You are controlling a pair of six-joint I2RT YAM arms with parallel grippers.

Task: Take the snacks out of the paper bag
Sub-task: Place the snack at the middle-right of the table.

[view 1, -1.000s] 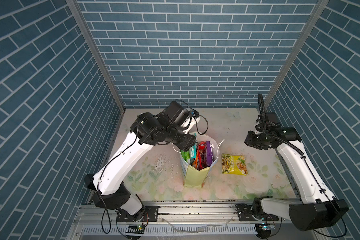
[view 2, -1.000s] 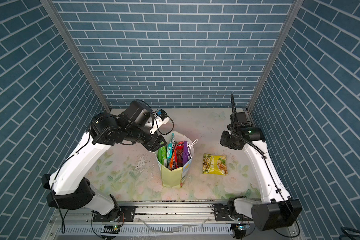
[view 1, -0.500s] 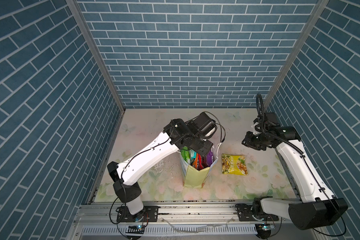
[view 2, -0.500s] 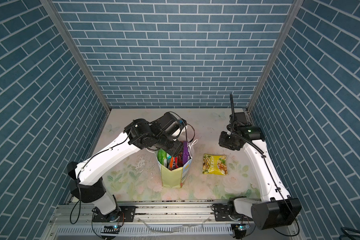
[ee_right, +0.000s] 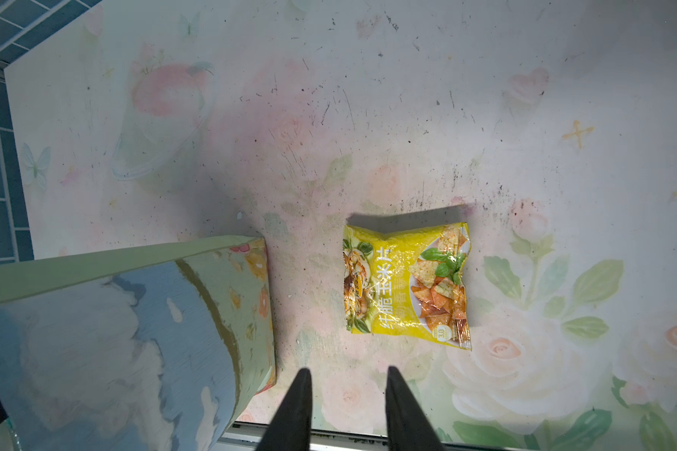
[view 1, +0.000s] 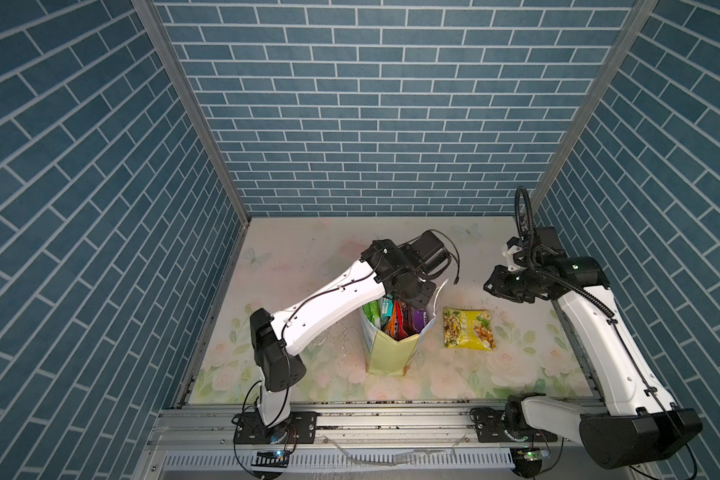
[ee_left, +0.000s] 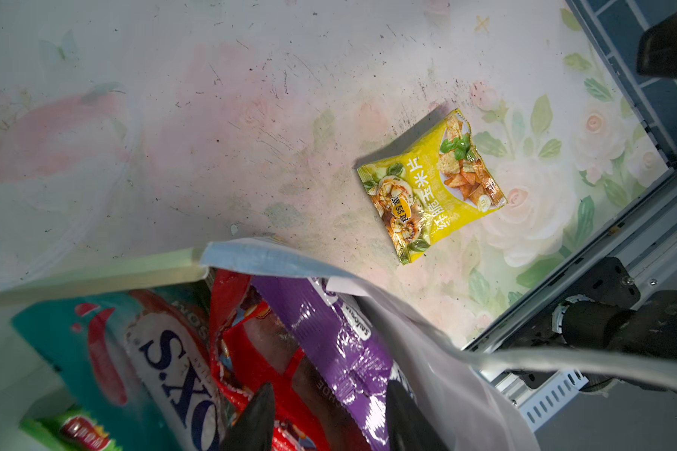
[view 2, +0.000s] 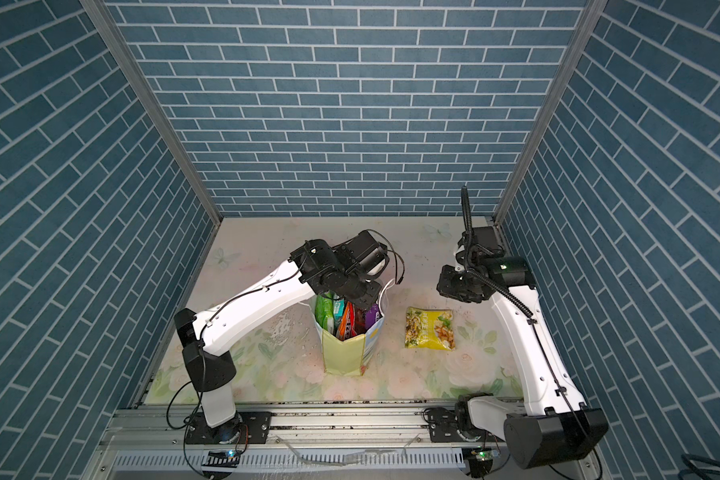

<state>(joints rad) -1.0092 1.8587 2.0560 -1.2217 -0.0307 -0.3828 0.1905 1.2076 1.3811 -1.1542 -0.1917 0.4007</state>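
End effector (L), jaws apart, above snack pkts in paper bag.

- Bright and evenly lit from above in both top views; sharp throughout, with brick walls bowed and stretched toward the edges.
- Only faint, soft shadow on the counter around the paper bag.
- In the left wrist view, blurred up close on the teal Fox's packet; white glare on the purple packet; crisp on the yellow packet.
- In the right wrist view, smeared and out of focus on the paper bag's side; glare streaks across the yellow packet, short dark shadow along one edge.
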